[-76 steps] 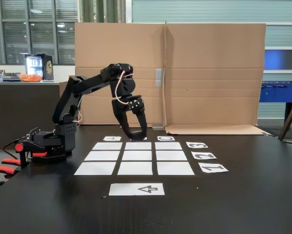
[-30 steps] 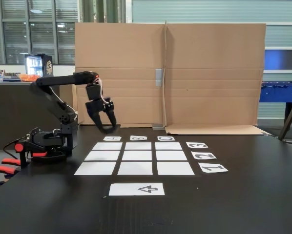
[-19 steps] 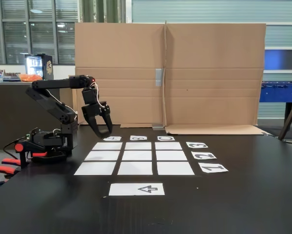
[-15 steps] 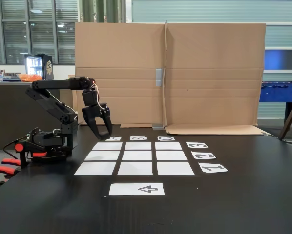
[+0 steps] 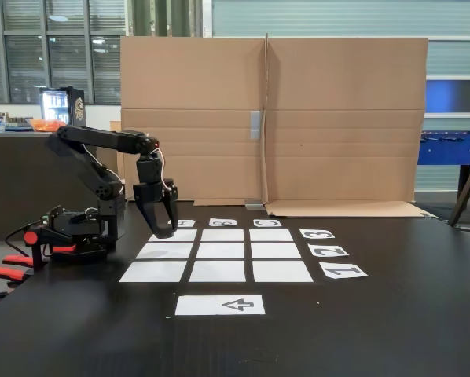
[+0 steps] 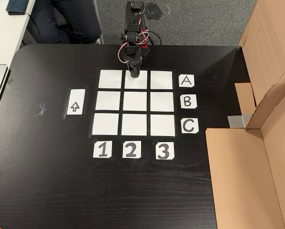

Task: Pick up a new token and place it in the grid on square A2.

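Nine white paper rectangles form the grid (image 6: 136,103) on the black table (image 6: 47,167); the black gripper (image 6: 134,73) hovers over square A2 (image 6: 141,86), jaws closed.

Grid (image 6: 135,102) cells bare, cardboard wall (image 5: 298,118) behind (well apart)
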`<state>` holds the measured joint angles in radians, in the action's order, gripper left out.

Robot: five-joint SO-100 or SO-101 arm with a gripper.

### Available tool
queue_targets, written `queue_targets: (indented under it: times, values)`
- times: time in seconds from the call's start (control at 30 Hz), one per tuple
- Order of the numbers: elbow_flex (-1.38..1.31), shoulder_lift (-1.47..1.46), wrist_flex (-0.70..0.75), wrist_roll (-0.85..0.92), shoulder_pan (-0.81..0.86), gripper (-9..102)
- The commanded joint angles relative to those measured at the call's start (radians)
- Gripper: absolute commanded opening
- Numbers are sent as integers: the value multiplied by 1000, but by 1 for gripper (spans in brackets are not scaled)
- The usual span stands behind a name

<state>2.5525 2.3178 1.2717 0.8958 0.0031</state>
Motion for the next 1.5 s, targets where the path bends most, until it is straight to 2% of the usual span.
queue_targets:
  times: [0.0,0.3,1.47]
  values:
    - [5,-9,-11,26,0,15]
    - [20,-87,-38,75,2,15]
    - [-15,-255,-140,66,2,15]
